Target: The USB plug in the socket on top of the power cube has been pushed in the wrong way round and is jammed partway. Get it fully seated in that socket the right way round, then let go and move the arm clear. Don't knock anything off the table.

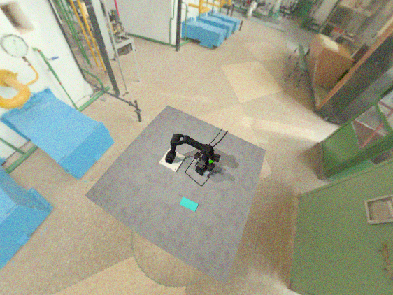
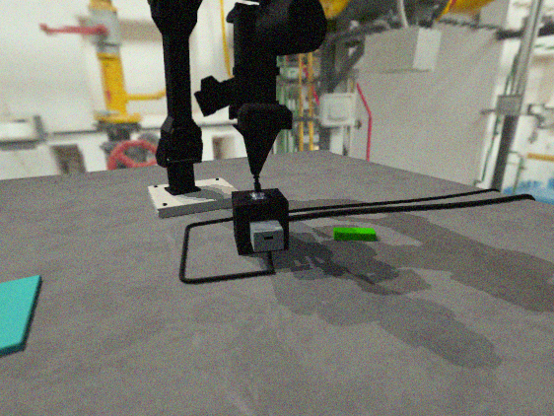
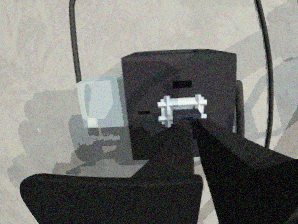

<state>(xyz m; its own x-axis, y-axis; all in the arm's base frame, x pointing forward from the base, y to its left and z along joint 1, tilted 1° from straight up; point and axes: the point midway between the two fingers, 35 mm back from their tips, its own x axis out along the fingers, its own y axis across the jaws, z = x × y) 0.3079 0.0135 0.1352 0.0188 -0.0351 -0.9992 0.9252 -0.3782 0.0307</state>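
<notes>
The black power cube (image 2: 244, 224) (image 3: 150, 75) stands on the table with its bright metal socket (image 2: 256, 198) (image 3: 184, 102) on top. My gripper (image 2: 256, 175) (image 3: 192, 128) points straight down over it, its fingertips nearly together. It is shut on the small dark USB plug (image 2: 256, 185) (image 3: 186, 114), which is upright at the socket. The fingers cover much of the plug in the wrist view. How deep it sits and which way round it is cannot be told. In the top view the arm hides the cube's top.
A light grey block (image 2: 266, 241) (image 3: 101, 102) is on one side of the cube. Black cable (image 2: 222, 278) (image 3: 75, 45) loops around the cube. A green block (image 2: 355, 234) (image 1: 211, 161) lies beside it. A teal slab (image 1: 189, 204) (image 2: 15, 312) lies farther off. The arm's white base plate (image 2: 170, 211) is behind.
</notes>
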